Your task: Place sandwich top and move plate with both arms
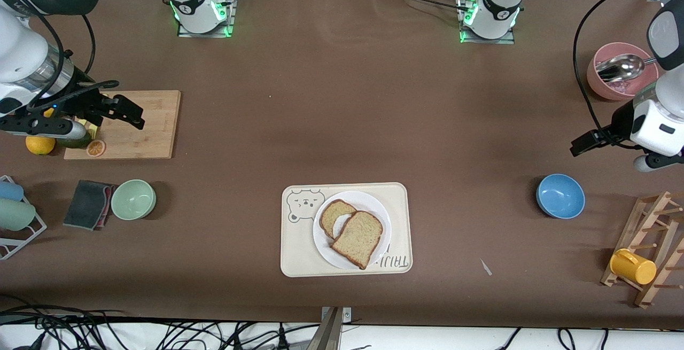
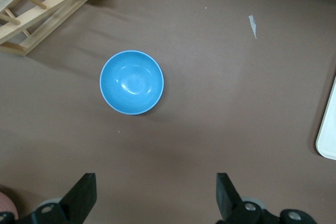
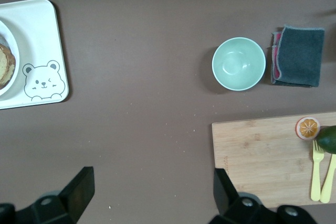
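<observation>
Resting on the plate (image 1: 326, 243) at the front view's lower centre, the sandwich top (image 1: 358, 239) lies well apart from both grippers. Left wrist view: left gripper (image 2: 155, 195) spread above bare bench. Right wrist view: right gripper (image 3: 152, 192) spread, plate (image 3: 11, 72) at the frame's upper left.

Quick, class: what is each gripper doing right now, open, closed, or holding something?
Left gripper: open, empty, above bare table near the blue bowl.
Right gripper: open, empty, over the edge of the cutting board.

Bright, even overhead light, soft short shadows, all views sharp.
</observation>
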### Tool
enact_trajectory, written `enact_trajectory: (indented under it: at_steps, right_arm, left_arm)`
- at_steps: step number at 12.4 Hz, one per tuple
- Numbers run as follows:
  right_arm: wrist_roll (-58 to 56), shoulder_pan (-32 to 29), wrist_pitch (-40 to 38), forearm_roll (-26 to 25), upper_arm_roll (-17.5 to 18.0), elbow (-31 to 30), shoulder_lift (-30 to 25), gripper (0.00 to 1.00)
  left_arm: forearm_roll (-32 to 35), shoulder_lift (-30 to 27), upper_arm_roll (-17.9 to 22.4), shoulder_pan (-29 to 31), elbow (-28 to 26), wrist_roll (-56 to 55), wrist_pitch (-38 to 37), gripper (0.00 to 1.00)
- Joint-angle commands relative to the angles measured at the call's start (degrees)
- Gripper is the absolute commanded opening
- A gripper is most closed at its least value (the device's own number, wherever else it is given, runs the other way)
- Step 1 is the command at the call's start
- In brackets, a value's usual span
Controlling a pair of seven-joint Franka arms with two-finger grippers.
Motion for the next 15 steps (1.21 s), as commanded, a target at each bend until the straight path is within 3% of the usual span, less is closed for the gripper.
enact_trajectory:
  at_steps: [1,15]
  right_arm:
    - [0.1,-0.3,0.1,0.9,0.0,0.1,-0.3,1.0]
    - [0.1,-0.3,0.6,0.9,0.1,0.0,-0.3,1.0]
  left_arm:
    - [0.3,-2.7,5.5,-6.3,0.2,-0.7,-3.3,1.0]
    - [-4.1,-3.3,6.6,-8.3,0.7,-0.2,-2.2,1.0]
